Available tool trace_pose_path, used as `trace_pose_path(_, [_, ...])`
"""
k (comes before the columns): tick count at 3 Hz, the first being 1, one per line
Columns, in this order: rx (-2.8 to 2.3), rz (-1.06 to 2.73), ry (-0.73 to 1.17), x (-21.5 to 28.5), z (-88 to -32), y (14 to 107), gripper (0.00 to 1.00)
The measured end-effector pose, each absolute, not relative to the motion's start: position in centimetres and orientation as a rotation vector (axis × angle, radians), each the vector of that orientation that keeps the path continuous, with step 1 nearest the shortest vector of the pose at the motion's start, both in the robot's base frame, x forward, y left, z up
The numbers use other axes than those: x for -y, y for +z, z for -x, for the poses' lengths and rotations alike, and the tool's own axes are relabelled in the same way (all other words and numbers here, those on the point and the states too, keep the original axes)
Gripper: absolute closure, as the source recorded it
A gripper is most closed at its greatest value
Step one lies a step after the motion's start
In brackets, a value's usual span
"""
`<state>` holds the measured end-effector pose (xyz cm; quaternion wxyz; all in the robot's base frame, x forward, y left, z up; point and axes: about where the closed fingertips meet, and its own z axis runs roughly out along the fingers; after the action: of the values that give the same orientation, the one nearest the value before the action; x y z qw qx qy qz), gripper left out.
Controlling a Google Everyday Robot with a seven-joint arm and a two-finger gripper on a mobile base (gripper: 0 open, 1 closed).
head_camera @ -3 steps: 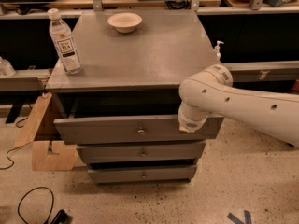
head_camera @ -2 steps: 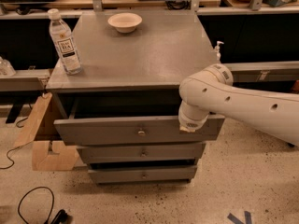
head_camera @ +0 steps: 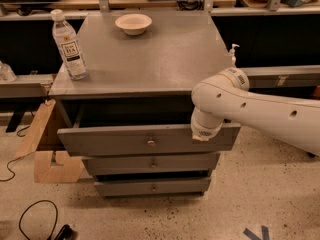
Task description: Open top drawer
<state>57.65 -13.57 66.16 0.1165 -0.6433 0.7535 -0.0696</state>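
The top drawer [head_camera: 125,140] is the widest grey front, with a small brass knob [head_camera: 150,142] at its centre. It stands pulled out from the grey cabinet [head_camera: 150,59], with a dark gap showing above its front. My white arm [head_camera: 220,101] reaches in from the right and bends down at the drawer's top right edge. Its rounded joint end [head_camera: 204,130] is held above the drawer front there. My gripper is in view below this joint, at the drawer's right end.
Two narrower grey drawer fronts [head_camera: 152,163] [head_camera: 152,187] sit shut below. On the cabinet top stand a water bottle [head_camera: 68,46] at the left and a white bowl [head_camera: 133,23] at the back. A cardboard box [head_camera: 47,149] and cables [head_camera: 35,224] lie on the floor at the left.
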Motion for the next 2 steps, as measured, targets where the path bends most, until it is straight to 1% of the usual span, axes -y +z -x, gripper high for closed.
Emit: trace_pose_path(2, [-2.206,1.884,-0.204,13.57,-57.65,66.17,1.00])
